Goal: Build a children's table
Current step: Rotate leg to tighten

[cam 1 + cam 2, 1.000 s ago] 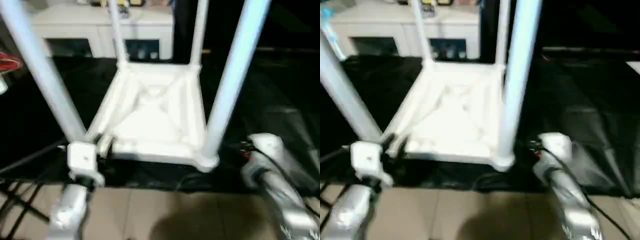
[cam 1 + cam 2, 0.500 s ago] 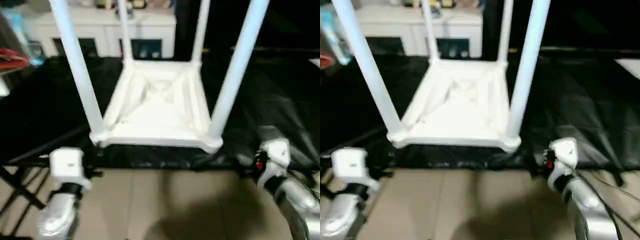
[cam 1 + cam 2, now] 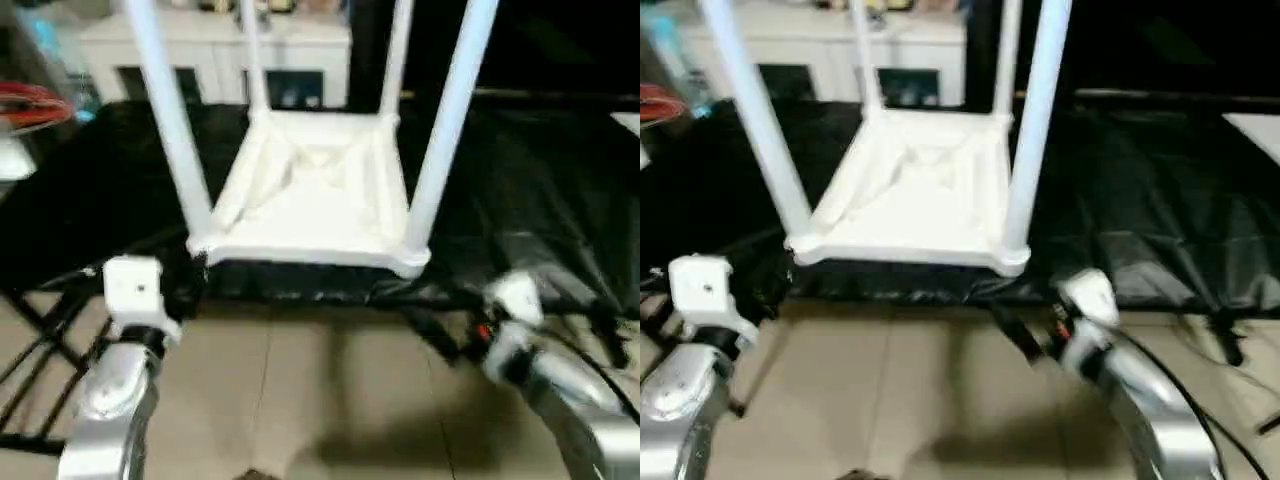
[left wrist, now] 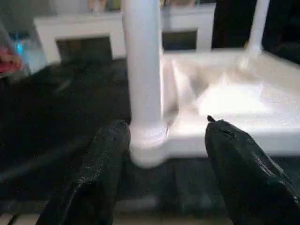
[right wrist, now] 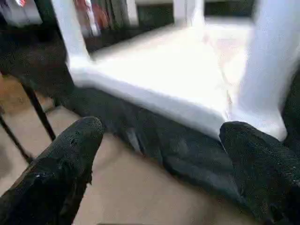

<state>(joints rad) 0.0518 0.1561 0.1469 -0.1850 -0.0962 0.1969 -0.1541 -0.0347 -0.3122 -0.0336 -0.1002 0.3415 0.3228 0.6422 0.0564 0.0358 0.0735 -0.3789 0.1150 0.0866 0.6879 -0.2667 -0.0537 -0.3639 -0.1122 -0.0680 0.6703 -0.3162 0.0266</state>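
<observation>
Standing upside down on the worktop (image 3: 520, 200) ahead of both gaping, empty tools, the table (image 3: 315, 195) looks assembled, four legs socketed.

The tabletop (image 3: 312, 205) lies upside down on the black-draped table (image 3: 540, 190), near its front edge, with four legs (image 3: 448, 110) standing up from its corners. The left gripper (image 4: 164, 154) sits off that edge with the near-left leg's socket (image 4: 147, 140) ahead, between its spread fingers (image 4: 105, 159). The right gripper (image 5: 164, 154) sits likewise before the near-right corner, and a cabinet (image 3: 215, 50) stands beyond the table.
</observation>
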